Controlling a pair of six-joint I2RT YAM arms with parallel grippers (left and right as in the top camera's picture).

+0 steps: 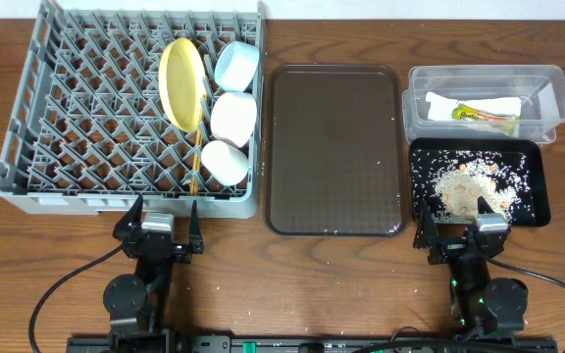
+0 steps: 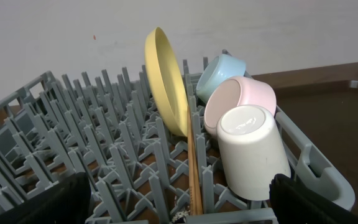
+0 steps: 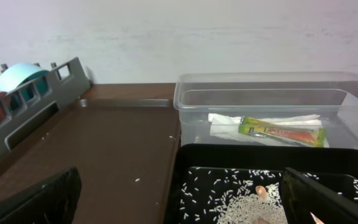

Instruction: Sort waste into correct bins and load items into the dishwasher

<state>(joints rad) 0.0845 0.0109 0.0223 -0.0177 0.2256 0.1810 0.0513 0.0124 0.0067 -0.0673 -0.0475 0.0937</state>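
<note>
The grey dish rack [image 1: 86, 108] holds the yellow plate [image 1: 182, 82] on edge, the light blue bowl [image 1: 235, 65], the pink bowl [image 1: 233, 118], the white cup [image 1: 224, 163] and the chopsticks [image 1: 194, 167]. The same items show in the left wrist view: plate [image 2: 166, 81], blue bowl [image 2: 221, 71], pink bowl [image 2: 238, 99], cup [image 2: 250, 149], chopsticks [image 2: 194, 180]. The clear tub [image 1: 486, 98] holds the yellow-green wrapper [image 1: 483, 115] and napkin [image 1: 488, 103]. The black tray [image 1: 479, 183] holds rice scraps [image 1: 469, 186]. My left gripper [image 1: 160, 233] and right gripper [image 1: 462, 237] are open and empty near the front edge.
The dark brown serving tray [image 1: 334, 147] lies between the rack and the bins, with a few stray rice grains on it. Grains also lie scattered on the wooden table near its front edge. A pale wall stands behind the table.
</note>
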